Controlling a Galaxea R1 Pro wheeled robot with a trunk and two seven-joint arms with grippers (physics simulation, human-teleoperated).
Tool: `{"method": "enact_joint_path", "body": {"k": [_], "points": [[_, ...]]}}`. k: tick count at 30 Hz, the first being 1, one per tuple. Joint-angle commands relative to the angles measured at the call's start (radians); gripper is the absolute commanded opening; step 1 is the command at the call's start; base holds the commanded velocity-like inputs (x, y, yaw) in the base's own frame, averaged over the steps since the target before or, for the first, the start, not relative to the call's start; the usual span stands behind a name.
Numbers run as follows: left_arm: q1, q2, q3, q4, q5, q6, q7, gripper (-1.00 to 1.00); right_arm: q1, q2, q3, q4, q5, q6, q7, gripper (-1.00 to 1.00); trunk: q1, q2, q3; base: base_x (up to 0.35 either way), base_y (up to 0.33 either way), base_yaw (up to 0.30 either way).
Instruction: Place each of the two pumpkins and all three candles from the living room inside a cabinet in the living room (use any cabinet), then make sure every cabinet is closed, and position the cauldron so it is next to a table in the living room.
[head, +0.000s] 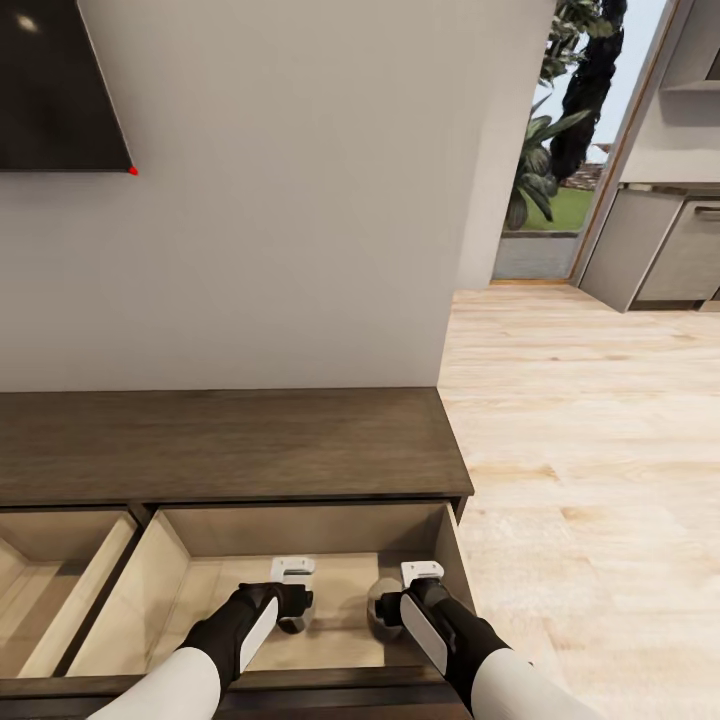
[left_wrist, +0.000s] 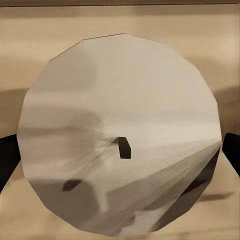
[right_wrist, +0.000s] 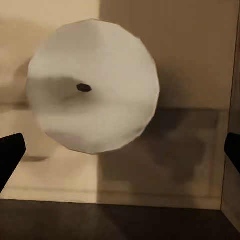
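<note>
Both grippers (head: 293, 622) (head: 385, 612) inside open cabinet (head: 230, 445) drawer — fingers spread, candle (left_wrist: 120, 135) (right_wrist: 92, 85) before each.

Both arms were extended forward and down, side by side; the left gripper (head: 293, 622) and right gripper (head: 385, 612) were held with fingers spread.

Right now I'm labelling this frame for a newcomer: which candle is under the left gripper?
Find the long dark-brown cabinet under the wall. Its right-hand open drawer has pale insides, with both arms reaching in. The candle sits below the left gripper: a squat white cylinder with a dark wick, nearer the drawer's middle than the other candle.
</note>
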Motion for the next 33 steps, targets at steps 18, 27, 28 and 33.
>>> {"method": "enact_joint_path", "body": {"k": [18, 27, 28, 33], "points": [[0.000, 0.002, -0.009, -0.002, 0.008, 0.004, 0.008, 1.00, -0.001, 0.000, 0.004, -0.001, -0.008, 0.003, -0.009, 1.00, 0.000, 0.000, -0.001, 0.000, 0.000, 0.000], [0.000, 0.002, -0.009, -0.002, 0.008, 0.004, 0.010, 1.00, -0.001, 0.000, 0.004, -0.001, -0.008, 0.002, -0.009, 1.00, -0.003, 0.001, 0.026, 0.000, 0.000, 0.000], [0.000, 0.002, -0.009, -0.002, 0.008, 0.004, 0.009, 1.00, -0.001, 0.000, 0.004, -0.001, -0.008, 0.002, -0.009, 1.00, -0.004, 0.001, 0.030, 0.000, 0.000, 0.000], [0.000, 0.002, -0.010, -0.002, 0.008, 0.005, 0.001, 1.00, -0.001, 0.000, 0.004, -0.002, -0.008, 0.000, -0.009, 1.00, -0.006, 0.003, 0.049, 0.000, 0.000, 0.000]]}}
